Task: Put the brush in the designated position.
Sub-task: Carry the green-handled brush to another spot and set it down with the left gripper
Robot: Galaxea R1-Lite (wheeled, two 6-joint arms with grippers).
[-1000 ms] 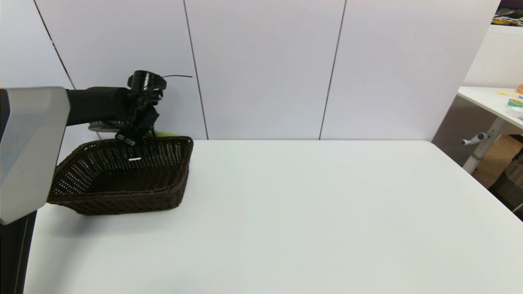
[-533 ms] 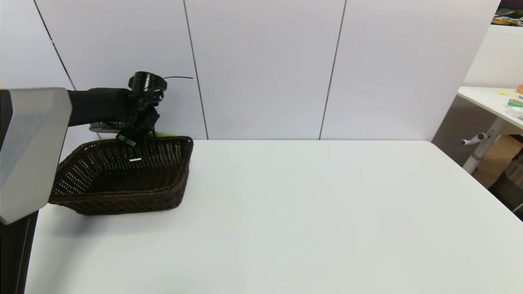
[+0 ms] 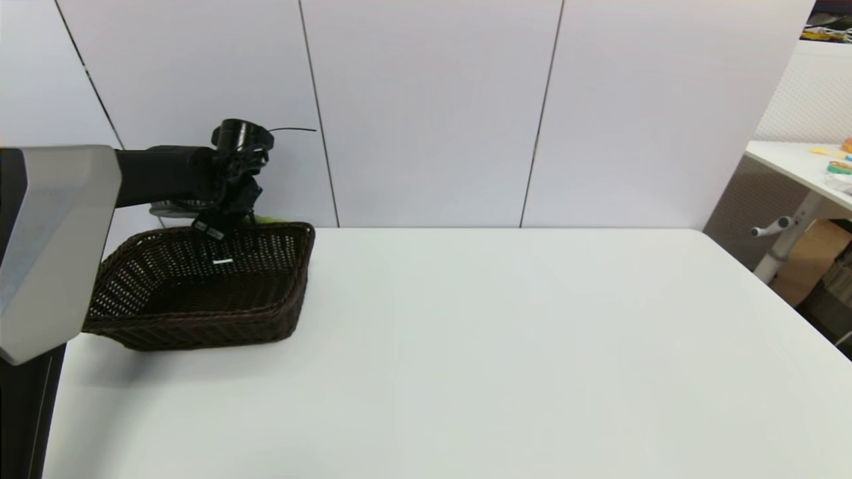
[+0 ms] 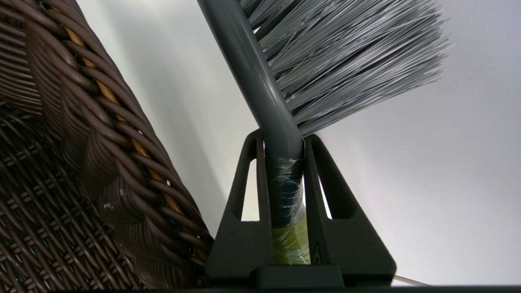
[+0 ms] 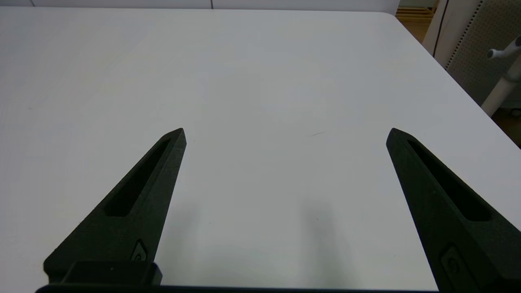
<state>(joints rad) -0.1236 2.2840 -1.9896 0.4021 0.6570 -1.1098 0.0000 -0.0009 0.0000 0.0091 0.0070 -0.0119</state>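
One brush (image 4: 285, 101) pinched in the left gripper (image 4: 283, 158) beside one wicker basket (image 3: 200, 293) at the tabletop's (image 3: 506, 346) far left corner, right gripper (image 5: 285, 134) spread wide.

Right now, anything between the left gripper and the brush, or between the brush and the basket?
Nothing lies between them: the left gripper is already shut on the brush handle. The brush is outside the wicker basket, beyond its far rim, so that rim stands in its way in. The right gripper is open over bare table.

Your brush (image 4: 260, 93): head's far end cut off in left wrist view, nearly hidden behind left gripper (image 3: 223, 223) in head view. Basket (image 4: 61, 162): partly out of frame.
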